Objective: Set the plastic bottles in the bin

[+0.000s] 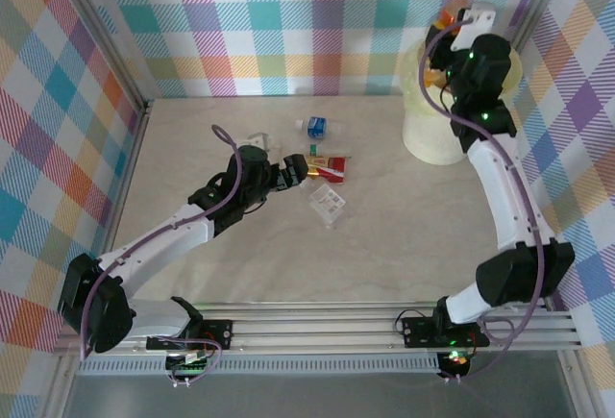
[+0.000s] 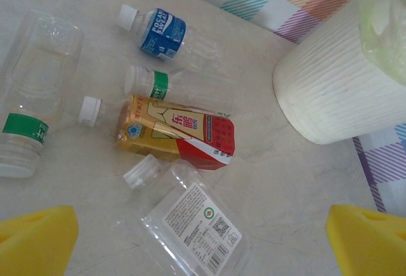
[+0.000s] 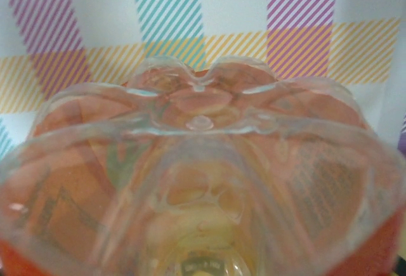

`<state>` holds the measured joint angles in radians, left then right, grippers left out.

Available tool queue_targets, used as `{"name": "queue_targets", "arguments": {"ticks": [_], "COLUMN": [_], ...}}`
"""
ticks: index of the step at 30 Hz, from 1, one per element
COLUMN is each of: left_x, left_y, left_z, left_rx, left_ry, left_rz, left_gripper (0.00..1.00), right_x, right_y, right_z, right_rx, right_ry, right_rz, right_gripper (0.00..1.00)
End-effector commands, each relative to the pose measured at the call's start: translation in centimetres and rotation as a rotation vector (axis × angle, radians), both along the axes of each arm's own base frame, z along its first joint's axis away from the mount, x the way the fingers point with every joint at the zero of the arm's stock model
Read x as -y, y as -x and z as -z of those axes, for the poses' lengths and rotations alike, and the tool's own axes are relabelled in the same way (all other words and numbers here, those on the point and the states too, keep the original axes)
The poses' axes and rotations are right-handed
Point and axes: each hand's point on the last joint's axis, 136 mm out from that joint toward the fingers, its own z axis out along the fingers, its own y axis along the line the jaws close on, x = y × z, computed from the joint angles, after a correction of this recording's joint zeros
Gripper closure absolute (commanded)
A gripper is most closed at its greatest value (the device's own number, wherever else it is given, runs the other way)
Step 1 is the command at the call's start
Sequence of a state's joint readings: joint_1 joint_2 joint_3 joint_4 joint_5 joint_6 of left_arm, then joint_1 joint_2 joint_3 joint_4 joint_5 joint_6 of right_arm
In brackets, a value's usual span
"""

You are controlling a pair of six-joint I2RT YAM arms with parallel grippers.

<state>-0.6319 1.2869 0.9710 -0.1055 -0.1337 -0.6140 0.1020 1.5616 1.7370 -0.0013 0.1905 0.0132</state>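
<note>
The right gripper, closed on the orange bottle above the far rim of the bin at 2 o'clock on the table, should centre over the opening before letting go, while the left gripper hovers wide open and empty above the bottles at the bin's 9 o'clock.

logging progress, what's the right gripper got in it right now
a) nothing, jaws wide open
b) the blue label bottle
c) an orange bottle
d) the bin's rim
c: the right gripper is shut on an orange bottle, whose clear moulded base sits right in front of the right wrist camera, while the blue-label bottle lies on the table.
</note>
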Motion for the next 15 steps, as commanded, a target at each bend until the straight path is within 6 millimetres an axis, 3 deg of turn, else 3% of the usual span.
{"name": "queue_targets", "arguments": {"ticks": [1,8,15], "left_x": [-1.2,-1.8,-2.6], "left_y": [0.1,0.2,0.6], "left_z": [0.0,0.4,0.8], "left_rx": [-0.001,-0.011,-0.018], "left_ry": [-0.007,-0.009,-0.006], "left_rz": [-0.038,-0.059,-0.082], "left_gripper": [0.00,0.00,0.00], "right_x": [1.7,4.8,6.7], "right_y": [-1.6,-5.0,-6.8], "right_z": [-2.4,-1.8,3.6], "right_rx": [0.057,0.005,-0.185], "right_ry": [0.070,0.172,0.165], "right_rz": [0.049,0.159,0.224], "right_gripper": [0.69,0.69,0.69]}}
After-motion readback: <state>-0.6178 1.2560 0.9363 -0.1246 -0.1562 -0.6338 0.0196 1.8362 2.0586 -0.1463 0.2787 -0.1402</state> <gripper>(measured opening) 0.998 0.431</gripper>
